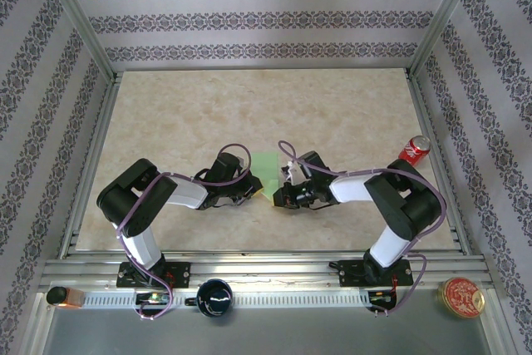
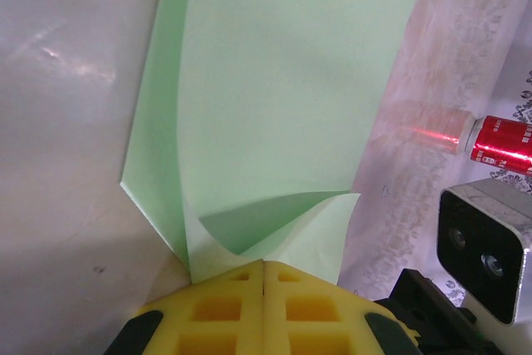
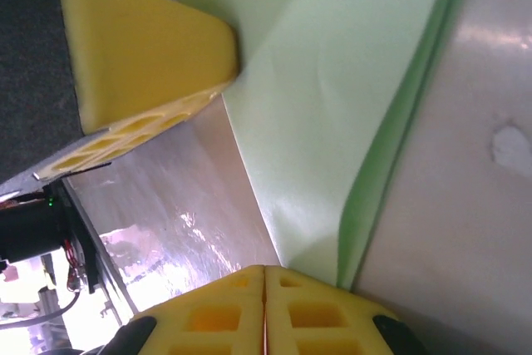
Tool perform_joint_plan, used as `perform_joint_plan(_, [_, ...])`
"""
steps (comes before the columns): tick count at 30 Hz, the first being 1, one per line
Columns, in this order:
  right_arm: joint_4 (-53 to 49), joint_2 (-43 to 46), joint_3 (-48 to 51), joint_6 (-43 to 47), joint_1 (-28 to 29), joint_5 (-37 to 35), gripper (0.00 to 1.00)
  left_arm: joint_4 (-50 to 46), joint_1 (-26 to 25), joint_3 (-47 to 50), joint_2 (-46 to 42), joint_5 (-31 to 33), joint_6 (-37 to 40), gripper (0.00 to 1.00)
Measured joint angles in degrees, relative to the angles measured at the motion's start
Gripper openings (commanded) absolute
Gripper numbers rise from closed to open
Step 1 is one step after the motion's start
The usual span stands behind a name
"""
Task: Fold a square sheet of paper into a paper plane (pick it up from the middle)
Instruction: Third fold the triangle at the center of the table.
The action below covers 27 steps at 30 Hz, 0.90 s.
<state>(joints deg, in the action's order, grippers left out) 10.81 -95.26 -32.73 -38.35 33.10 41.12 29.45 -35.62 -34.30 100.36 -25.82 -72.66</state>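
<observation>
Currently left fingers (image 2: 237, 284) clamp shut and right fingers (image 3: 241, 288) are still closing on the square sheet of paper (image 2: 274, 106); pull evenly, flattening its curled corner onto the bench (image 2: 66, 164).

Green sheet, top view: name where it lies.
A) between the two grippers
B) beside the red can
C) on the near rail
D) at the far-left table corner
A: the green sheet lies mid-table with the left gripper at its left and the right gripper at its right, far from the red can.
</observation>
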Motion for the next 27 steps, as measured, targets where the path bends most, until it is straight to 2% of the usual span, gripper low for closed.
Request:
perform_joint_plan(4, [-3.8, 3.4, 1.7, -1.2, -0.7, 0.2, 0.10, 0.4, 0.0, 0.2, 0.0, 0.0, 0.0, 0.00])
perform_joint_plan(7, [-7.9, 7.5, 1.4, -1.5, -0.7, -0.7, 0.05, 0.7, 0.0, 0.3, 0.0, 0.0, 0.0, 0.00])
perform_joint_plan(11, [-13.1, 10.1, -3.1, -1.2, -0.1, -3.5, 0.02, 0.9, 0.1, 0.3, 0.0, 0.0, 0.0, 0.00])
perform_joint_plan(18, [-16.9, 3.5, -11.9, 0.4, 2.0, -6.9, 0.03, 0.9, 0.1, 0.3, 0.0, 0.0, 0.0, 0.00])
perform_joint_plan(27, [-17.0, -4.6, -15.4, 0.3, 2.4, -6.1, 0.04, 0.9, 0.1, 0.3, 0.0, 0.0, 0.0, 0.00])
